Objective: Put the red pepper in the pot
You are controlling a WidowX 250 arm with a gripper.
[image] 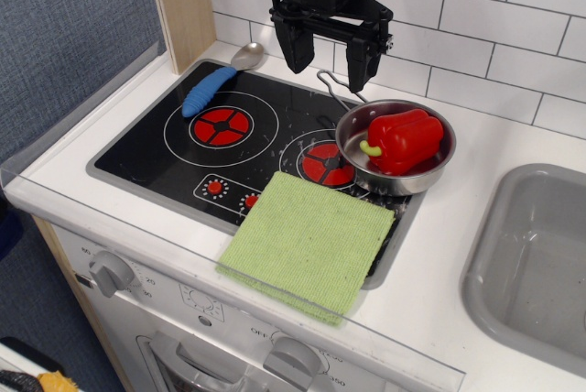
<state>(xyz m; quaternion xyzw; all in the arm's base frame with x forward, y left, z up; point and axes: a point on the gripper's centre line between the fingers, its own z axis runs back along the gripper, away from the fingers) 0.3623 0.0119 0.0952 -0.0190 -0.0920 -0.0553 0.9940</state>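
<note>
The red pepper [405, 138] lies on its side inside the pot [438, 172], its yellow-green stem pointing left. The pot is a shallow shiny steel pan on the right side of the black toy stove, its wire loop handle reaching up-left. My black gripper [328, 67] hangs open and empty above the back of the stove. It is up and to the left of the pot, over the wire handle, and clear of the pepper.
A green cloth [308, 242] lies over the stove's front right corner. A spoon with a blue handle [209, 90] lies at the back left. A grey sink basin [540, 259] is at the right. A wooden post [183, 7] and a tiled wall stand behind.
</note>
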